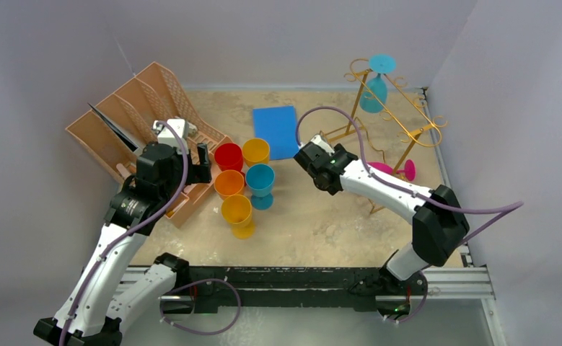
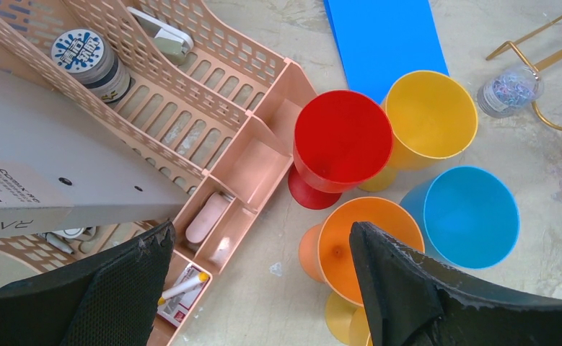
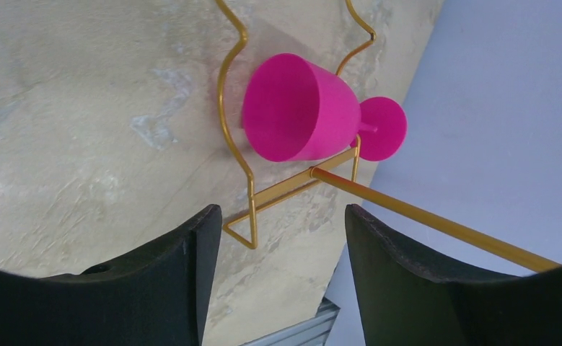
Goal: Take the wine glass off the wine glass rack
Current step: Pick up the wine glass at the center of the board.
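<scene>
Right gripper, fingers spread and empty, near the gold wine glass rack; the hanging teal wine glass should slide out along its rails.

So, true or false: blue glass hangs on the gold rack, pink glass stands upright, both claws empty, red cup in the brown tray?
1. A blue glass hangs on the gold rack. True, upside down.
2. The pink glass stands upright. False: it lies on its side at the rack's foot.
3. The left claw and right claw are empty. True, both open.
4. The red cup sits in the brown tray. False: it stands on the table beside it.
</scene>
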`<state>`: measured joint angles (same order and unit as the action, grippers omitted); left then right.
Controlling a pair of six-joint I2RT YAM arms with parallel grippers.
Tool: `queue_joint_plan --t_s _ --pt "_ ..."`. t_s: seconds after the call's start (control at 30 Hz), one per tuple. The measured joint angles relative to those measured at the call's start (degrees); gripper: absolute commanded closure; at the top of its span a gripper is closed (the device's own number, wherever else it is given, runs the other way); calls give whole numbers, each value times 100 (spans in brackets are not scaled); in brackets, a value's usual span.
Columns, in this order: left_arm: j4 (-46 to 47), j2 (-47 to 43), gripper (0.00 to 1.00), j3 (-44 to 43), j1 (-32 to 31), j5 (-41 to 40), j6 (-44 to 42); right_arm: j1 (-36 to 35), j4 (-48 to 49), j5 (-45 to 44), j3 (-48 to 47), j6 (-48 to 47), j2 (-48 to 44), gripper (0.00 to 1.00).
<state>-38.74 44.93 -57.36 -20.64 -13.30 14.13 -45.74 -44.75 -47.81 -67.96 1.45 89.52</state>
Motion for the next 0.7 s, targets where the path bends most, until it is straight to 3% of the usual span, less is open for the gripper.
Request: queue_joint_plan --t_s 0.7 --pt "-4 0 11 2 0 -39 -20 1113 1056 -96 435 11 544 43"
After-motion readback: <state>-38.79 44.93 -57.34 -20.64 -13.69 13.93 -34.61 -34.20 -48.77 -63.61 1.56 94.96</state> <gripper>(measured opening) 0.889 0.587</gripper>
